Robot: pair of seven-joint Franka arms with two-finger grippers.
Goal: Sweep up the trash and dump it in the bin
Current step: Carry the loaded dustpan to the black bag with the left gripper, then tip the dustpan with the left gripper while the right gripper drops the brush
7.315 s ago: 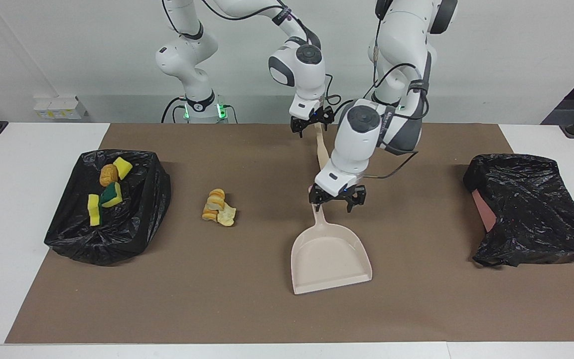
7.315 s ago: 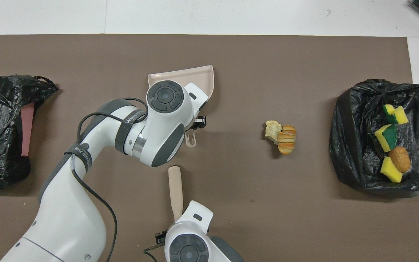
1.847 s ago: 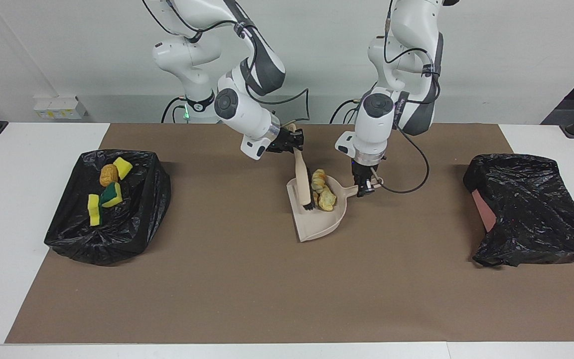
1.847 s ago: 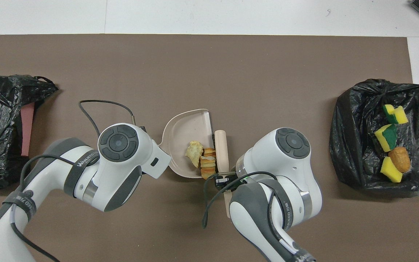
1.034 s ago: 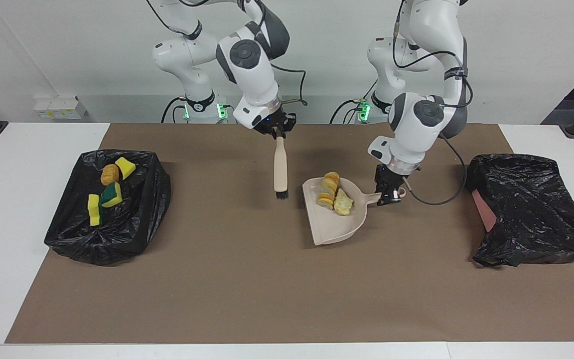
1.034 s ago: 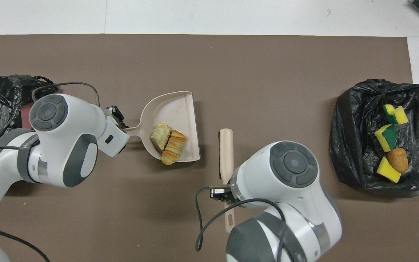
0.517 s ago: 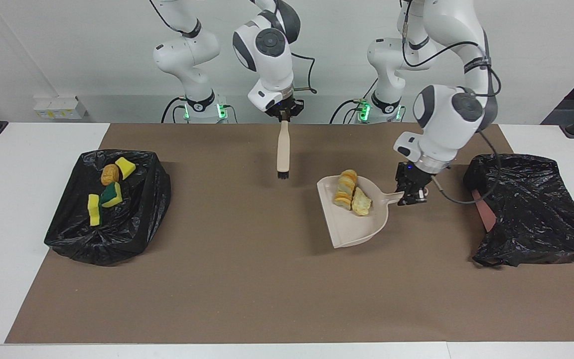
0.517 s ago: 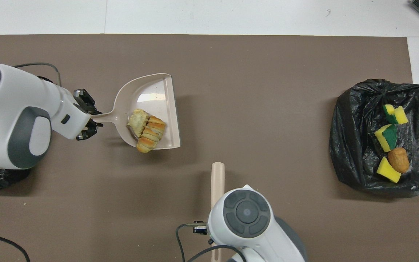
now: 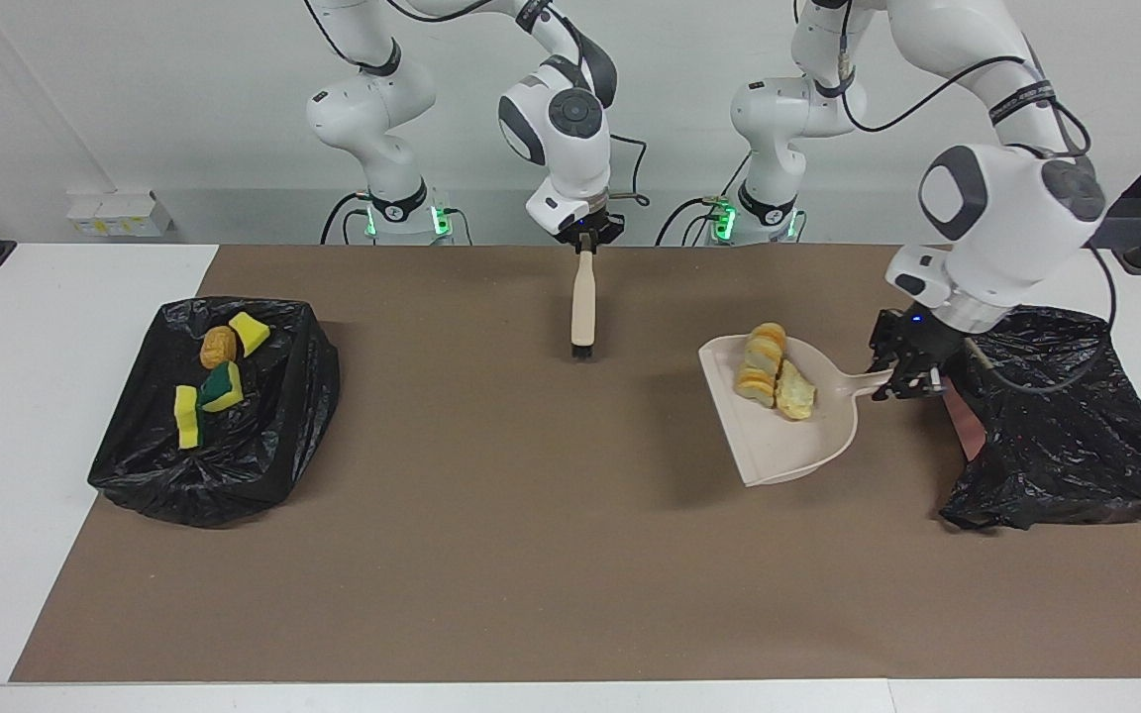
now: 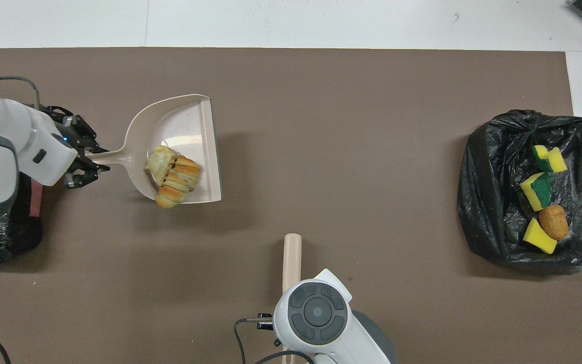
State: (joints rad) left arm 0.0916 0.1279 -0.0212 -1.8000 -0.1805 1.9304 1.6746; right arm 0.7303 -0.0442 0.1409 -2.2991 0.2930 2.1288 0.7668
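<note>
Bread pieces (image 9: 774,381) in raised dustpan (image 9: 808,446); sponge chunks (image 9: 209,391) in bin (image 9: 263,446)

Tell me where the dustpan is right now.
The dustpan is held up by its handle in the left gripper, over the brown mat beside the black bag at the left arm's end, with bread-like pieces in it.

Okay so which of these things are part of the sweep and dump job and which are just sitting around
Part of the job:
bread pieces
dustpan held by left gripper
brush held by right gripper
black-bagged bin
sponge chunks
bread lump

Lying about:
brown mat
</note>
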